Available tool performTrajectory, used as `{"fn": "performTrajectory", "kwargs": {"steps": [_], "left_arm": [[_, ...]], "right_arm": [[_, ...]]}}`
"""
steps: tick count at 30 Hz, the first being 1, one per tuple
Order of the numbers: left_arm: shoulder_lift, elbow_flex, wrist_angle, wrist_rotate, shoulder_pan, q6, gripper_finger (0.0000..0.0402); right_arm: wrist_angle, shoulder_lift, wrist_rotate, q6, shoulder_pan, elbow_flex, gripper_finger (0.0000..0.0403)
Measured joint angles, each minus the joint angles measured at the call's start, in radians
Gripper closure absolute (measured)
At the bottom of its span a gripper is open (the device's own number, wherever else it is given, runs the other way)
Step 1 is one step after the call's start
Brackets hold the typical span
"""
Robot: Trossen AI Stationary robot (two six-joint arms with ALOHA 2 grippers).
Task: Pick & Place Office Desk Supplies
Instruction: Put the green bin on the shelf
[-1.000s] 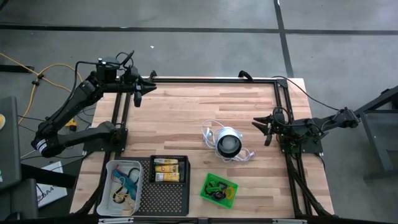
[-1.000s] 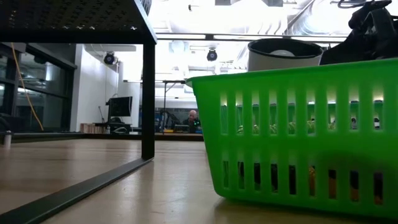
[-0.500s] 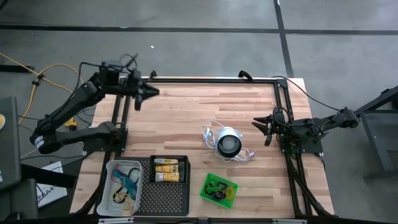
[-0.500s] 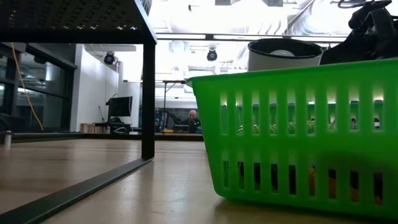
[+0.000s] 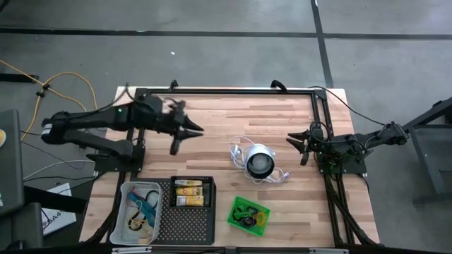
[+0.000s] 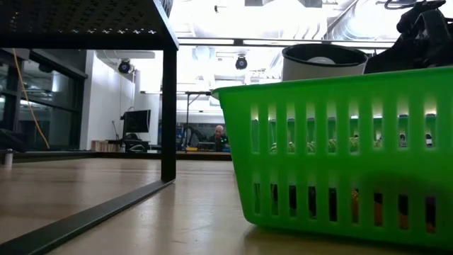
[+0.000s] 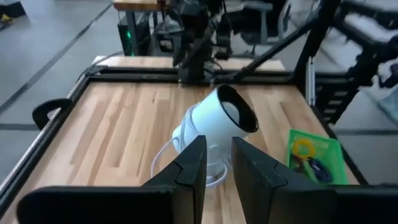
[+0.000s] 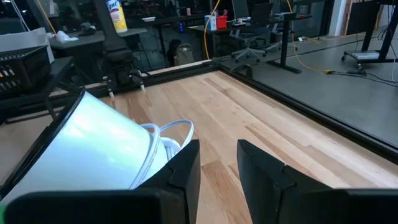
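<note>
A pale butcher-block wooden table (image 5: 212,120) edged by a black metal frame (image 5: 233,90) carries a round white-and-black camera-like object (image 5: 259,162) with a looped white cord (image 5: 239,147) near its centre. Along the near edge sit a clear plastic tray (image 5: 127,190), a black perforated tray (image 5: 191,222) touching it, and a small green slotted basket (image 5: 263,220).

Three trays sit on the counter (image 5: 212,120) (green tray (image 5: 263,222), black tray (image 5: 185,222), clear tray (image 5: 124,194)), three yellow-and-white packs (image 5: 193,192), and one round white-and-black object (image 5: 258,161).
</note>
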Motion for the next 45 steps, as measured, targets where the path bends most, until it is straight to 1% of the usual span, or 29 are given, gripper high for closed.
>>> {"fn": "performTrajectory", "kwargs": {"steps": [4, 8, 13, 18, 22, 25, 29, 31, 35, 36, 40, 45], "left_arm": [[0.096, 0.052, -0.006, -0.141, -0.115, 0.007, 0.0332], [0.201, 0.106, -0.009, -0.227, -0.197, 0.042, 0.0332], [0.334, 0.195, -0.021, -0.299, -0.288, 0.093, 0.0332], [0.457, 0.299, -0.043, -0.387, -0.369, 0.192, 0.0332], [0.542, 0.372, -0.089, -0.435, -0.421, 0.261, 0.0332], [0.590, 0.412, -0.119, -0.467, -0.454, 0.298, 0.0332], [0.617, 0.456, -0.132, -0.523, -0.494, 0.348, 0.0332], [0.617, 0.461, -0.136, -0.540, -0.510, 0.352, 0.0332], [0.617, 0.461, -0.162, -0.539, -0.526, 0.352, 0.0332], [0.617, 0.461, -0.174, -0.532, -0.527, 0.356, 0.0332], [0.618, 0.482, -0.241, -0.451, -0.528, 0.373, 0.0332], [0.630, 0.515, -0.280, -0.448, -0.519, 0.378, 0.0332]], "right_arm": [[0.000, 0.000, 0.000, 0.000, 0.000, 0.000, 0.0309], [0.000, 0.000, 0.000, 0.000, 0.000, 0.000, 0.0309], [0.000, 0.000, -0.001, 0.000, 0.000, 0.000, 0.0309], [0.000, 0.000, -0.001, 0.000, 0.000, 0.000, 0.0309], [-0.001, 0.000, 0.000, 0.000, 0.000, 0.000, 0.0309], [-0.001, 0.000, 0.000, 0.000, 0.000, 0.000, 0.0309], [-0.001, 0.000, 0.000, 0.000, 0.000, 0.000, 0.0309], [-0.001, 0.000, 0.000, 0.000, 0.000, 0.000, 0.0309], [0.000, 0.000, 0.000, 0.000, 0.000, 0.000, 0.0309], [-0.001, 0.000, 0.000, 0.000, 0.000, 0.000, 0.0309], [-0.001, 0.000, 0.000, 0.000, 0.000, 0.000, 0.0309], [-0.001, 0.000, 0.000, 0.000, 0.000, 0.000, 0.0309]]}}
